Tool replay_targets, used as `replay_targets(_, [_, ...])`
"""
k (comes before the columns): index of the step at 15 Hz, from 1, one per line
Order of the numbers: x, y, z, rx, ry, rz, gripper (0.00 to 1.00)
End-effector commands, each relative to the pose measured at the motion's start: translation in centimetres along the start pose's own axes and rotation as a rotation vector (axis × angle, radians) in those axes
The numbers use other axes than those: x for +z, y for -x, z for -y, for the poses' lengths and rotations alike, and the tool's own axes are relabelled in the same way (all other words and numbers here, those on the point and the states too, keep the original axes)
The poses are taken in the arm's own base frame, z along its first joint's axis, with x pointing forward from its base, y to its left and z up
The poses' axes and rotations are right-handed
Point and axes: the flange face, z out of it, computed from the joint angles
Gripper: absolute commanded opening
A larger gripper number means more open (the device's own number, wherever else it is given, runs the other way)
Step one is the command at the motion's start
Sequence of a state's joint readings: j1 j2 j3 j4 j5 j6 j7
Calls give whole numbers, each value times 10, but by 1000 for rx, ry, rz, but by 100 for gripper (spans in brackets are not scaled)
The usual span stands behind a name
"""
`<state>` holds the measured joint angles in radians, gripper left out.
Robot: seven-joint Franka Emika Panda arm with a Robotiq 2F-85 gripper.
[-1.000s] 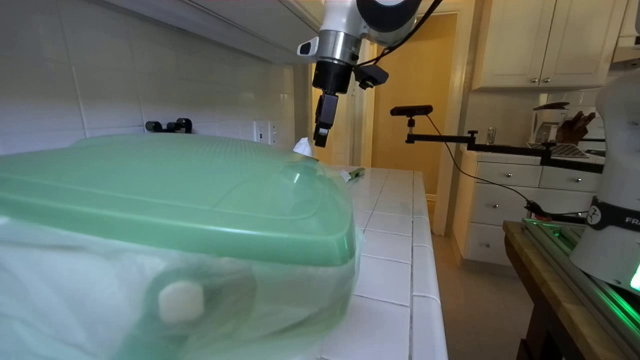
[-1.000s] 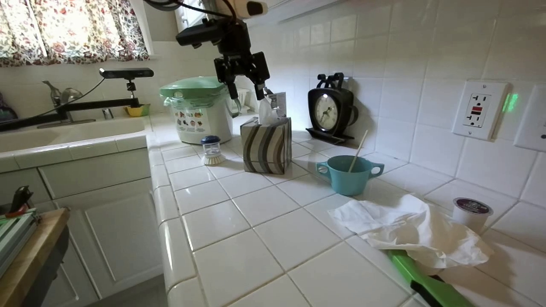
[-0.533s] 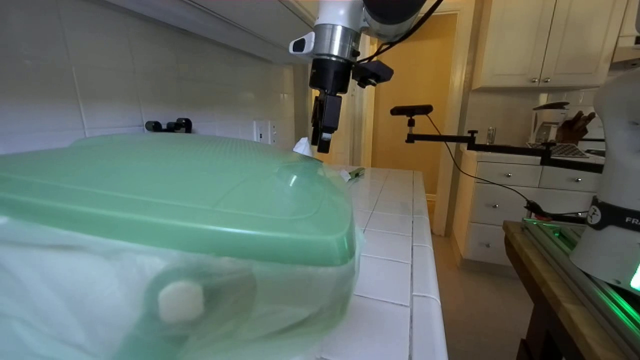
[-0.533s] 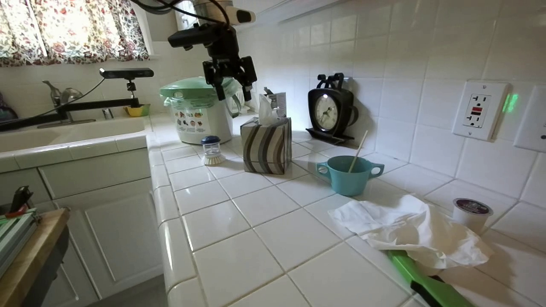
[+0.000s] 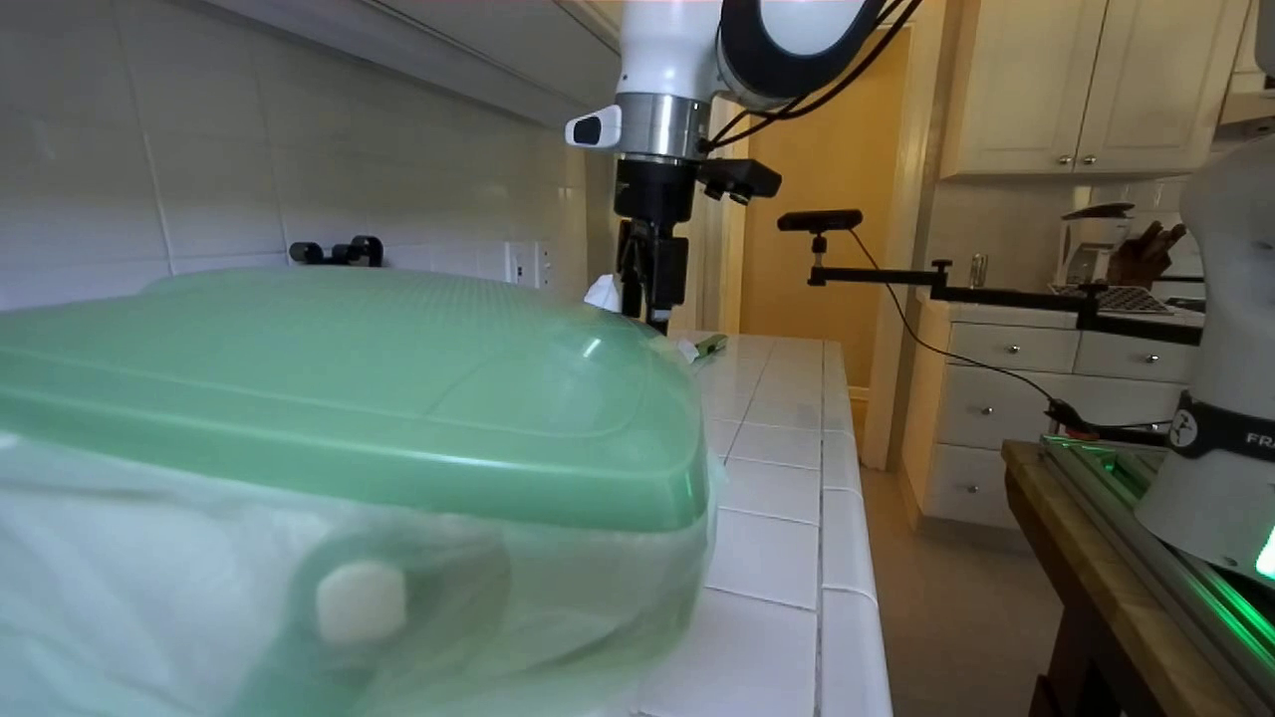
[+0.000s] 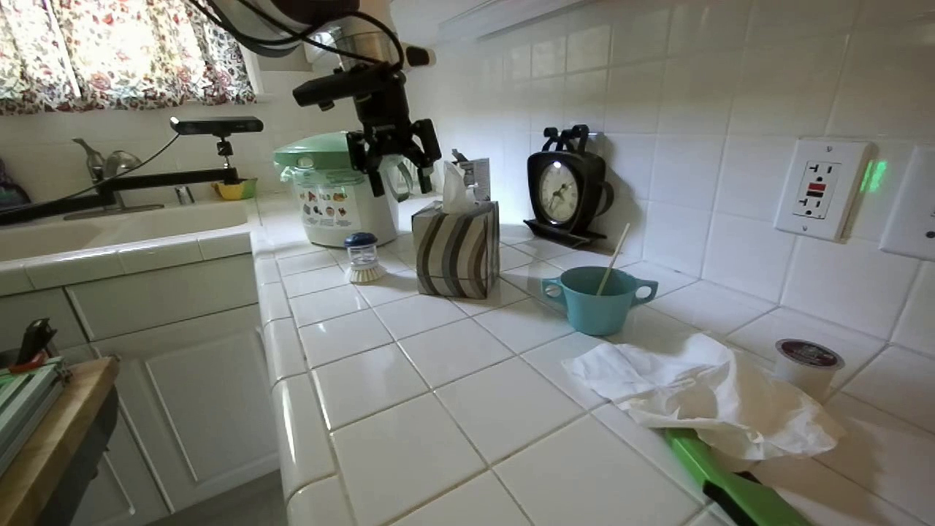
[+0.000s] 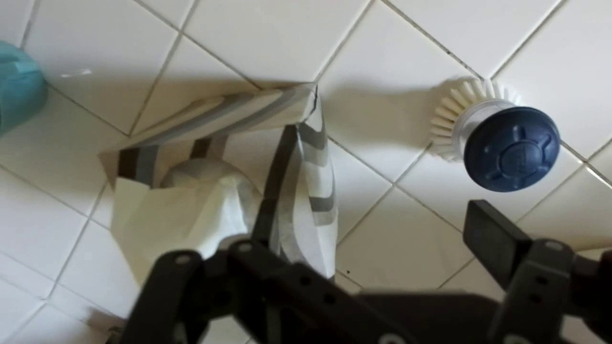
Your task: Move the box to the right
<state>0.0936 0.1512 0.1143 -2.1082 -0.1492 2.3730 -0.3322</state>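
The box (image 6: 456, 248) is a tissue box with grey, brown and white wavy stripes and a white tissue sticking out of its top. It stands upright on the tiled counter. In the wrist view the box (image 7: 253, 143) lies at left centre, partly hidden by the left finger. In an exterior view only its tissue (image 5: 602, 292) shows past the tub. My gripper (image 6: 402, 187) is open and empty, with its fingertips above the box's top level and off to its tub side. In the wrist view the gripper (image 7: 373, 212) has one finger over the box's edge and one over bare tile.
A translucent tub with a green lid (image 6: 340, 212) stands behind the gripper. A dish brush with a dark blue top (image 7: 511, 149) stands near the box. A turquoise cup (image 6: 600, 303), black clock (image 6: 562, 190), crumpled paper (image 6: 708, 391) and green-handled tool (image 6: 730, 478) lie around.
In the exterior views my gripper has shifted from above the box toward the tub side, then come lower. It stays open. The box has not moved.
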Motion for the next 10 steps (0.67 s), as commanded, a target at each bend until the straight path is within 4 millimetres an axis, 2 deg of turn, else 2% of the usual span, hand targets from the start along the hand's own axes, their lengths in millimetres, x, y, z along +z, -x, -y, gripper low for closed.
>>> replay_targets(1, [6,-4,-7,-37,52,-1,100])
replay_targets(7, [21,-3,-11,-70,59,-21,99])
replay_targets(9, [23,-4,-13,-74,63,-32,86])
replay_targets(10, [24,-4,-14,-75,65,-39,75])
